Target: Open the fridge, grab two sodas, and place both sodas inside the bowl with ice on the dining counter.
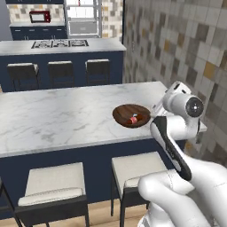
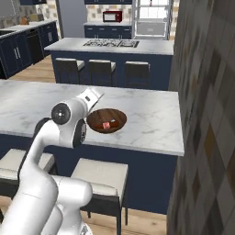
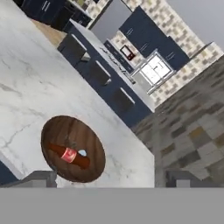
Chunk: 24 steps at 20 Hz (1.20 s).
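Note:
The dark-brown wooden bowl (image 1: 131,115) (image 2: 107,120) (image 3: 72,148) sits on the marble dining counter (image 1: 57,117) (image 2: 147,114) near its right end. A dark brown soda with a red label (image 3: 68,155) lies on its side in the bowl, beside a small pale ice cube (image 3: 82,152). My gripper (image 3: 111,178) hangs open above the bowl's near side, its fingers (image 3: 40,177) spread wide with nothing between them. The pink soda is out of view. Far back, the fridge (image 1: 81,17) (image 2: 151,16) (image 3: 154,70) shows its white inside.
Two cushioned stools (image 1: 55,182) (image 1: 133,168) stand under the counter's near edge. A tiled wall (image 1: 177,44) (image 2: 206,114) rises close on the right. Behind is the navy counter with a stovetop (image 1: 60,44) (image 2: 110,44) and more stools (image 1: 60,71).

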Motion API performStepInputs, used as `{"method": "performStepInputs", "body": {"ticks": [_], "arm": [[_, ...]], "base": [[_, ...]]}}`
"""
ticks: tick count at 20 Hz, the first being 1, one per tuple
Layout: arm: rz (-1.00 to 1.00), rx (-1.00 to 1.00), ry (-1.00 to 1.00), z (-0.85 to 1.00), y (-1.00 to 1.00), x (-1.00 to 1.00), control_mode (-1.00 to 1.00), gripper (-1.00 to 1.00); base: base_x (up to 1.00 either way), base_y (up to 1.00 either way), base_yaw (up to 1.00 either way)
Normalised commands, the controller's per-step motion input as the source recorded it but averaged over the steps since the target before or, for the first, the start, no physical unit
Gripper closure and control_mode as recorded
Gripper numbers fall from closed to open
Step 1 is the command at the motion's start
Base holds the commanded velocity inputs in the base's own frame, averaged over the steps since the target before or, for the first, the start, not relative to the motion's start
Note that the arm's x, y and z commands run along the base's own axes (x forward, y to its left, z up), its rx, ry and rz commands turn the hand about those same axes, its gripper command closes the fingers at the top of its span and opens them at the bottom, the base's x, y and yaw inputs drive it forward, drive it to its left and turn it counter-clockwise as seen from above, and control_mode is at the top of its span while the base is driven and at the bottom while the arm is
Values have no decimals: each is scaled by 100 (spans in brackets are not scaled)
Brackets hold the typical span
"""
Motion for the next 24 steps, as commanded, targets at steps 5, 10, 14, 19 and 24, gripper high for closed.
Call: {"method": "performStepInputs", "body": {"ticks": [5,10,14,19,24], "arm": [[-30,44,-16,67,0,-100,-100,-100],[-23,49,0,52,-1,-100,-100,-100],[-3,52,0,1,-4,-100,-100,-100],[9,42,0,-31,1,-93,-100,-100],[7,7,0,-30,48,-37,-100,-100]], "base": [[0,0,0],[0,0,0],[0,0,0],[0,0,0],[0,0,0]]}}
